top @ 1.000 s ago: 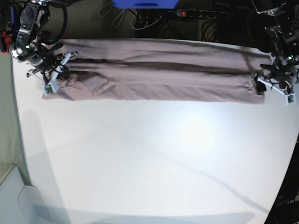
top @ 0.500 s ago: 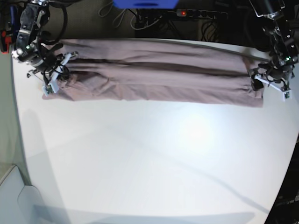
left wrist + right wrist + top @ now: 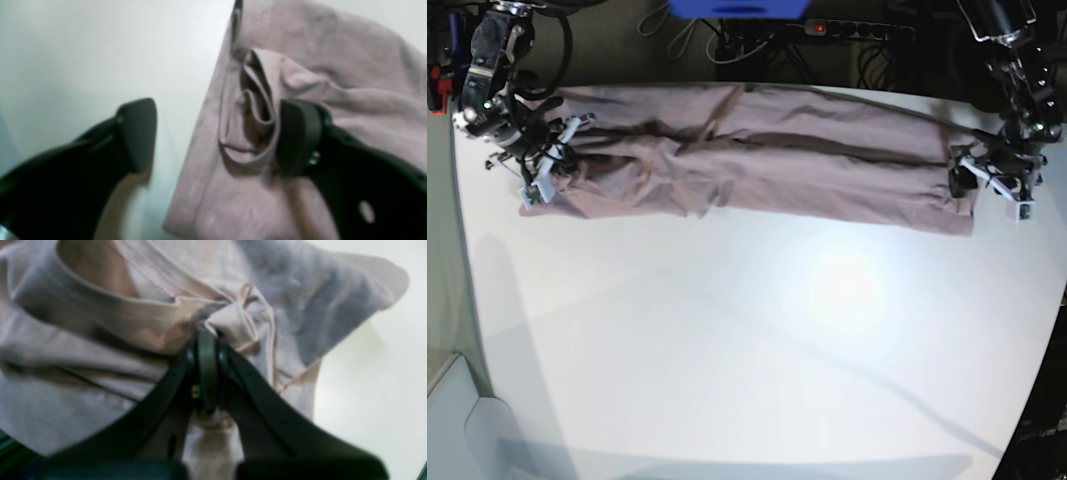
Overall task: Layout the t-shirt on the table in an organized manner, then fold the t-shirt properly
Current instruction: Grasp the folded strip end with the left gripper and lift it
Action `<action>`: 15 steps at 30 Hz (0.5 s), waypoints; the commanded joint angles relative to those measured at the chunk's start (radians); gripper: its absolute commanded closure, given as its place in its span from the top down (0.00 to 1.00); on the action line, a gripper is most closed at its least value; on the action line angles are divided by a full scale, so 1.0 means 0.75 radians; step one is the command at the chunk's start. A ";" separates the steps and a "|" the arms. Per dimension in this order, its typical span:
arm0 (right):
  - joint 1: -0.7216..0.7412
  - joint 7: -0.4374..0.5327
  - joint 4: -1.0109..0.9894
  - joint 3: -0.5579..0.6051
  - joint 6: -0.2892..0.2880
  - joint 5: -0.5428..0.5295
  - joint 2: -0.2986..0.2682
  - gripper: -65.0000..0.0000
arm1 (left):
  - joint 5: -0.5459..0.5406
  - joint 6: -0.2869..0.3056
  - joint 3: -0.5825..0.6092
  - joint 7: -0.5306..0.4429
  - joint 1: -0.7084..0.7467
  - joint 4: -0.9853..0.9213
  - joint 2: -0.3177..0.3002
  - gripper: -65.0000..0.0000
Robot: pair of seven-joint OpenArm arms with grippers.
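T-shirt (image 3: 757,160), a soft, light folded band along the far table (image 3: 757,350) edge, best taken at its ends: right gripper (image 3: 206,340) pinches bunched cloth, left gripper (image 3: 213,133) gapes, holding nothing.

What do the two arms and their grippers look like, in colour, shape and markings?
Both arms are dark, black jointed links with black cables along them. The left gripper has matte black fingers with broad, rounded, paddle-like tips; a small brass-coloured screw shows beside one. The right gripper has the same black curved fingers. In the base view, each wrist carries white parts and a small green light.
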State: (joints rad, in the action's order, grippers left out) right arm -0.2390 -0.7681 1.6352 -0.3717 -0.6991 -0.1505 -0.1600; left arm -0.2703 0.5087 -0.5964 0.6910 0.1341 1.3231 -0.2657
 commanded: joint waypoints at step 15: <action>0.003 -0.026 0.006 0.000 0.001 0.022 -0.013 0.00 | -0.001 0.067 -0.014 0.090 -0.010 0.013 0.010 0.00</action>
State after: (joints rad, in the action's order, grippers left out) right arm -0.2386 -0.7658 1.6352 -0.3721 -0.6991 -0.1505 -0.1604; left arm -0.2989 0.5575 -0.6056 0.7151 0.1184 1.3285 -0.2512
